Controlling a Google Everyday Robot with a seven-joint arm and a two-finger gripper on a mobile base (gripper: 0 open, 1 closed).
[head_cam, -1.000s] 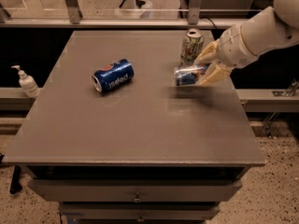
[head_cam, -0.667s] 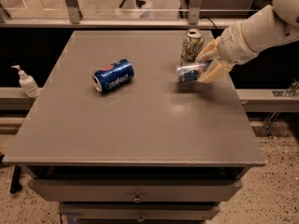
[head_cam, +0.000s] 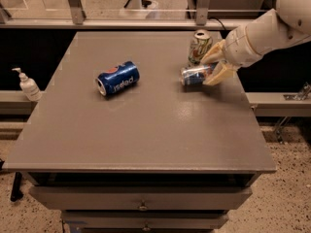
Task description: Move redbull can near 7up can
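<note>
The redbull can (head_cam: 194, 75) lies on its side, blue and silver, in my gripper (head_cam: 212, 67) at the right of the grey table (head_cam: 146, 130). My gripper's cream fingers (head_cam: 217, 73) are open around the can's right end, one above it and one below. The 7up can (head_cam: 199, 47) stands upright, white and green with a silver top, just behind the redbull can and close to my upper finger. My white arm reaches in from the upper right.
A dark blue Pepsi can (head_cam: 117, 78) lies on its side left of centre. A white pump bottle (head_cam: 28, 85) stands on a ledge off the table's left edge. Drawers sit under the table's front edge. A metal rail runs behind the table.
My gripper has carried the redbull can slightly down and back toward the 7up can. The Pepsi can and 7up can have not moved.
</note>
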